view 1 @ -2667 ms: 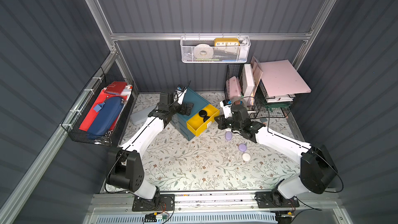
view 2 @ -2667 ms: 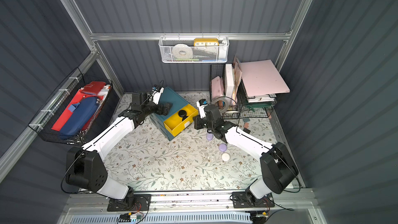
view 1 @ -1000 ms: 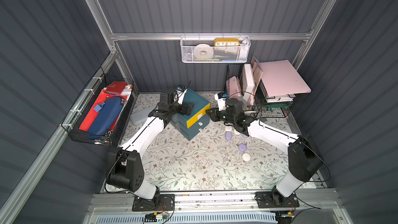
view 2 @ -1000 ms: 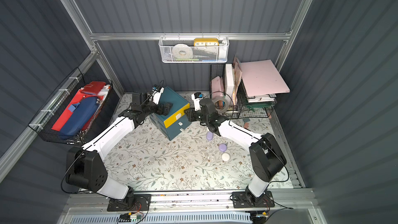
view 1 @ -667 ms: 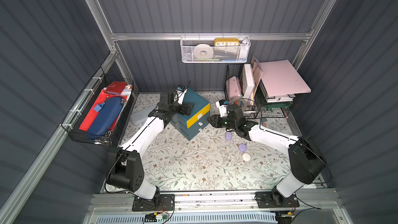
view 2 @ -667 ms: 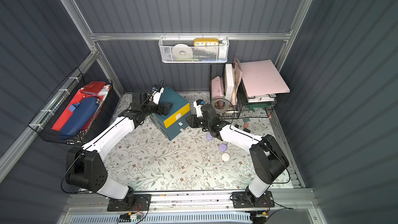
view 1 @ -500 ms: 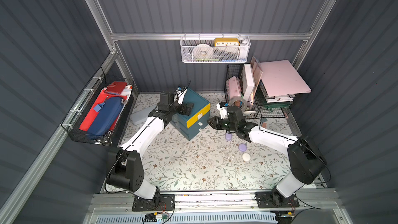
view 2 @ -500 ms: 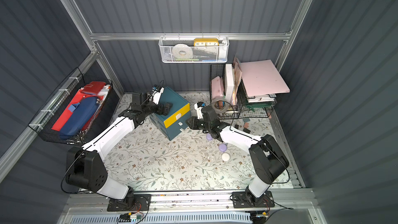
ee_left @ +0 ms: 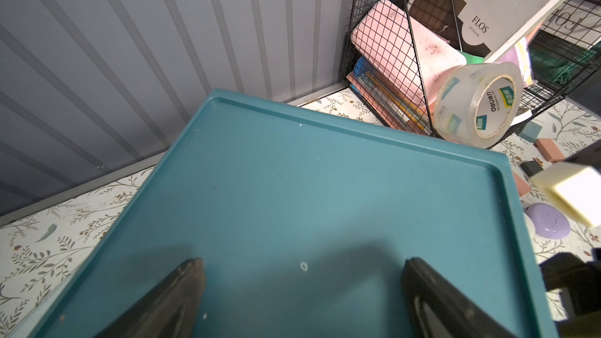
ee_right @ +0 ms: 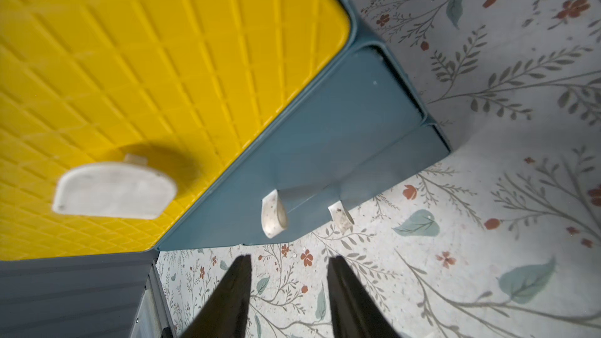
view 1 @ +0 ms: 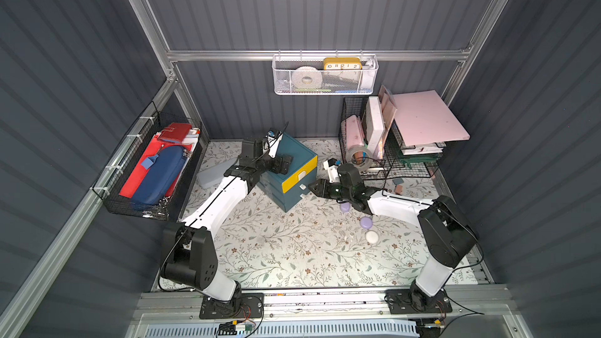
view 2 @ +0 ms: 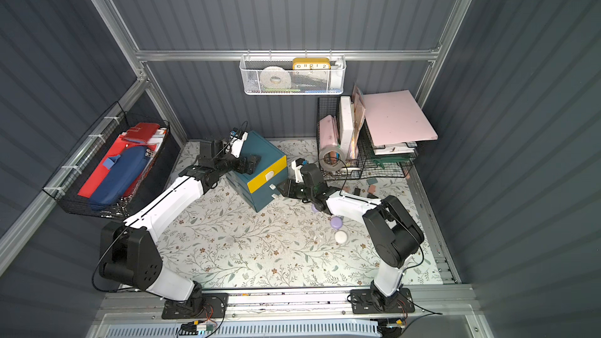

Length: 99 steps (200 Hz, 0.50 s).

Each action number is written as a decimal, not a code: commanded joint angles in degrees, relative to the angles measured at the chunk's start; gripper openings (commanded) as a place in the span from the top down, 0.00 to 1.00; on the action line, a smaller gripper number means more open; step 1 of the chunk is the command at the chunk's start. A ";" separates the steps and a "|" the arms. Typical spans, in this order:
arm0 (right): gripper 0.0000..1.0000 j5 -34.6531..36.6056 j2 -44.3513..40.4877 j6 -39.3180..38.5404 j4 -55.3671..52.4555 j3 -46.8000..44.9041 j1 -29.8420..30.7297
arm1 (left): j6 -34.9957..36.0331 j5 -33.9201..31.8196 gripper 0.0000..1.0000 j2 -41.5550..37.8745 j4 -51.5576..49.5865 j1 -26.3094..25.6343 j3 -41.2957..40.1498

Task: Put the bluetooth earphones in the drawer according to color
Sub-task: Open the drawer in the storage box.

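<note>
Noted right pincer half-open, empty, just short of middle drawer handle; left pincer wide, empty, over drawer cabinet. Found lilac earphones loose on surface nearby. Judged best to centre handle between jaws, pull straight, brace cabinet.

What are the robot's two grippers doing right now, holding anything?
Left gripper: open, fingers spread over the teal cabinet top, holding nothing.
Right gripper: open, empty, facing the cabinet's lower white handles.
</note>
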 commanded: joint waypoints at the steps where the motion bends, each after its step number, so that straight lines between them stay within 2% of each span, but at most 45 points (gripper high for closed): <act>1: 0.53 -0.70 0.83 0.43 2.82 0.65 0.34 | -0.65 0.60 0.01 1.43 -8.09 -0.67 -0.86; 99: 0.51 -3.32 5.54 2.60 5.29 3.81 0.48 | -0.31 0.60 0.01 1.65 -8.09 -0.67 -0.94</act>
